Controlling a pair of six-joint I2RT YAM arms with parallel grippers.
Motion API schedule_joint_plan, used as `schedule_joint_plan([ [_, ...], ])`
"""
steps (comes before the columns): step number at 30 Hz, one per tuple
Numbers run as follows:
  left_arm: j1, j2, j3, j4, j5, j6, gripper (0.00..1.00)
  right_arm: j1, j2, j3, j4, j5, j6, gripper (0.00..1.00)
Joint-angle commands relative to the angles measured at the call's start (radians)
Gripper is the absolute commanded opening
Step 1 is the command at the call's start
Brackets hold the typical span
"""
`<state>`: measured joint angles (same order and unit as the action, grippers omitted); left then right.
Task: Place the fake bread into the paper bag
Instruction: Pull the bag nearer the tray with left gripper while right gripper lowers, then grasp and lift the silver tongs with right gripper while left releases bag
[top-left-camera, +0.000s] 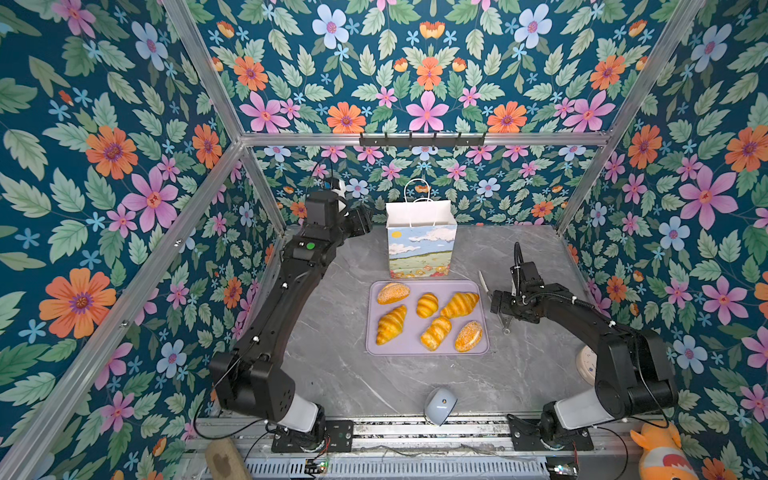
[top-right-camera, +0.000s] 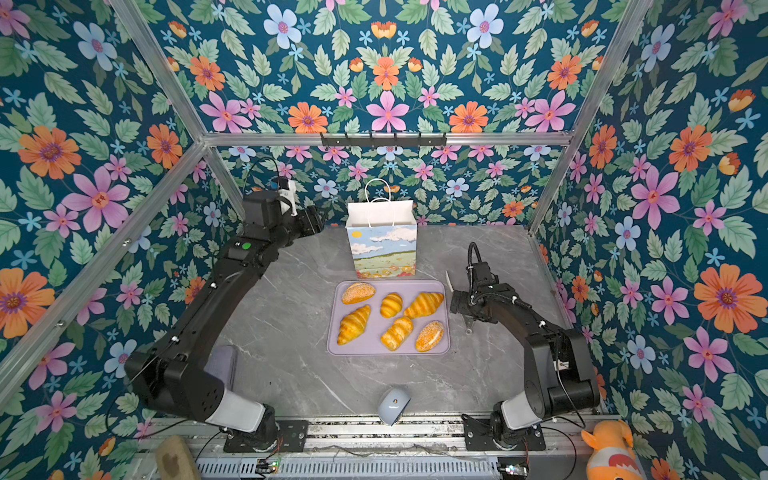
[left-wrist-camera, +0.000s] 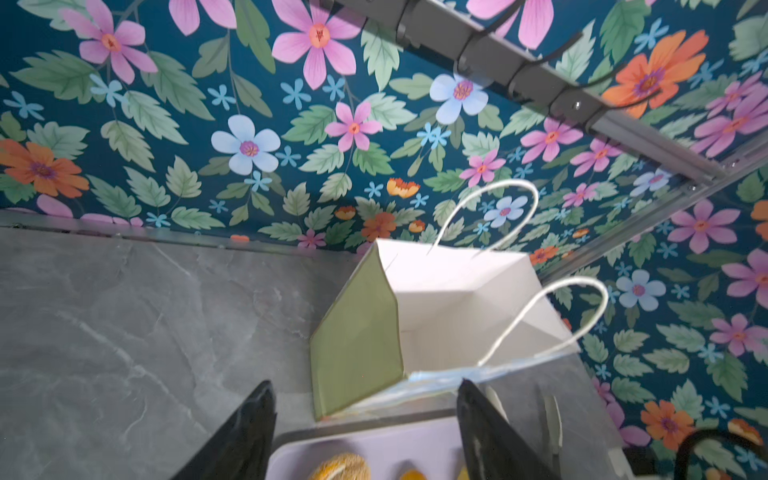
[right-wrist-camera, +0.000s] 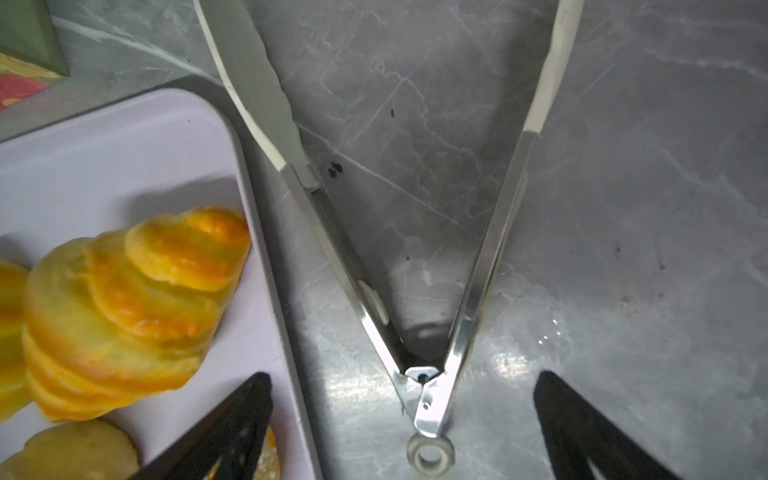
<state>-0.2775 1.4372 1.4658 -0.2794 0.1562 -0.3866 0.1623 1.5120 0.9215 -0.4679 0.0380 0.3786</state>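
Several glossy golden pieces of fake bread lie on a lilac tray (top-left-camera: 374, 345) in both top views, among them a seeded bun (top-left-camera: 392, 292), a croissant (top-left-camera: 460, 304) and a ridged roll (top-left-camera: 435, 332). Behind the tray stands the paper bag (top-left-camera: 419, 249), upright, its mouth open. In the left wrist view the paper bag (left-wrist-camera: 457, 299) shows a bare white inside. My left gripper (top-left-camera: 365, 222) hangs left of the bag's top, open (left-wrist-camera: 365, 383) and holding nothing. My right gripper (top-left-camera: 498, 307) is right of the tray, open (right-wrist-camera: 401, 386) over metal tongs (right-wrist-camera: 428, 399), beside a croissant (right-wrist-camera: 124, 299).
The tongs (top-left-camera: 484, 284) lie spread on the grey marble table next to the tray's right edge. A pale blue mouse-like object (top-left-camera: 439, 405) sits at the front edge. A tan block (top-left-camera: 224, 459) and an orange plush (top-left-camera: 660, 453) lie by the front rail. Floral walls close three sides.
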Motion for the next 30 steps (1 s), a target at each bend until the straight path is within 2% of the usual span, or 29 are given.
schedule_joint_plan([
  [1,0.002,-0.095,-0.131,0.135,-0.035,0.050,0.72,0.001,0.020,0.012,-0.011,0.029,0.000,0.99],
  [4,0.002,-0.169,-0.240,0.179,-0.067,0.074,0.75,0.000,0.048,0.025,-0.015,0.039,-0.001,0.99],
  [8,0.002,-0.189,-0.268,0.135,-0.085,0.101,0.77,0.000,0.109,0.062,-0.054,0.084,0.000,0.99],
  [14,0.002,-0.203,-0.287,0.133,-0.036,0.089,0.77,0.000,0.188,0.098,-0.060,0.077,-0.003,0.99],
  [19,0.001,-0.205,-0.282,0.168,0.054,0.054,0.77,0.001,0.239,0.139,-0.084,0.073,-0.012,0.99],
  [28,0.001,-0.218,-0.280,0.174,0.091,0.051,0.77,-0.003,0.285,0.180,-0.101,0.074,-0.026,0.99],
  [30,0.002,-0.219,-0.279,0.174,0.098,0.051,0.77,-0.002,0.292,0.190,-0.101,0.072,-0.033,0.96],
])
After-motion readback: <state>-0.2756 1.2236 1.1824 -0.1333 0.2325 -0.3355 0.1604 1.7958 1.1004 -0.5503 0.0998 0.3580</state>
